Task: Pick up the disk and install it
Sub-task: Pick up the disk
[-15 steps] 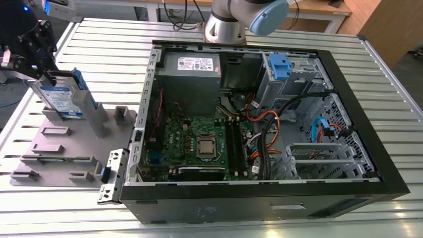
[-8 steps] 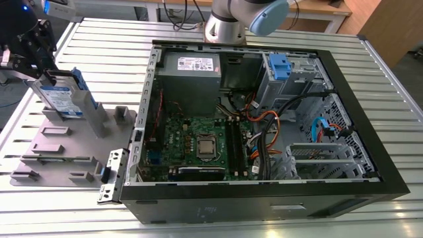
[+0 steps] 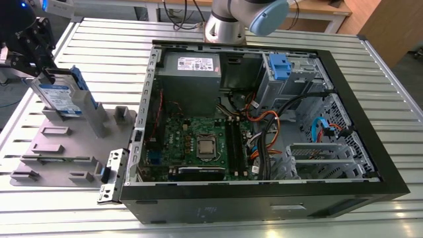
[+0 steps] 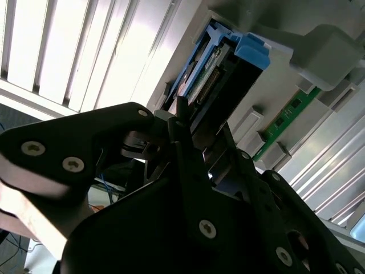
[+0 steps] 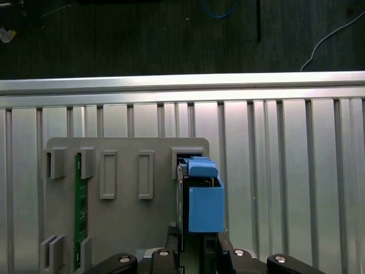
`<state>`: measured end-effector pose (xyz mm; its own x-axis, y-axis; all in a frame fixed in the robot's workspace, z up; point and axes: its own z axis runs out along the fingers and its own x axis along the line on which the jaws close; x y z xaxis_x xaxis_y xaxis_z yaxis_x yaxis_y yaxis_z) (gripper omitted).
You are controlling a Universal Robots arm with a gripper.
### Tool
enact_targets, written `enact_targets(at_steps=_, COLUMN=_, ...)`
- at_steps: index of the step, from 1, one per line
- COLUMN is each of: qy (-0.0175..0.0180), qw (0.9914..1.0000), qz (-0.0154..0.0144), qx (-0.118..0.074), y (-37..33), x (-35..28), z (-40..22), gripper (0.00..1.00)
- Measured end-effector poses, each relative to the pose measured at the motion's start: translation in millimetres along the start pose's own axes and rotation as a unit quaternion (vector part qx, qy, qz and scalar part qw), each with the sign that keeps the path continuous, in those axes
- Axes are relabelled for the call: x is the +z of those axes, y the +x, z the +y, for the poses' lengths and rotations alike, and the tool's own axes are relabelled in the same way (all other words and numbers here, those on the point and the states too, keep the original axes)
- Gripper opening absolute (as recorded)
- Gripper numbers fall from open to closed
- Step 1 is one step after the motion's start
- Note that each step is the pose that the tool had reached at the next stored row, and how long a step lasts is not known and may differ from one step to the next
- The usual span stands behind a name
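Slatted table (image 3: pixel 99 34) — grey holder (image 3: pixel 66 148) w/ disk (image 3: pixel 58 96) upright, PC case (image 3: pixel 264 208) alongside

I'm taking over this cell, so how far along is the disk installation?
Early stage. Done: the pincer sits at the top end of the disk, though a firm grip cannot be confirmed. In hand: the disk stands upright in the grey holder, outside the open computer case. Left: lifting it out of the holder and installing it in the case.
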<state>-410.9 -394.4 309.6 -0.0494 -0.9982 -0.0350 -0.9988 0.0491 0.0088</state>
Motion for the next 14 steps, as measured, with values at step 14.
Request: enact_targets(at_steps=14, qy=0.0, qw=1.0, qz=0.0, qx=0.0, y=0.0, x=-1.1, z=0.0, gripper=0.35)
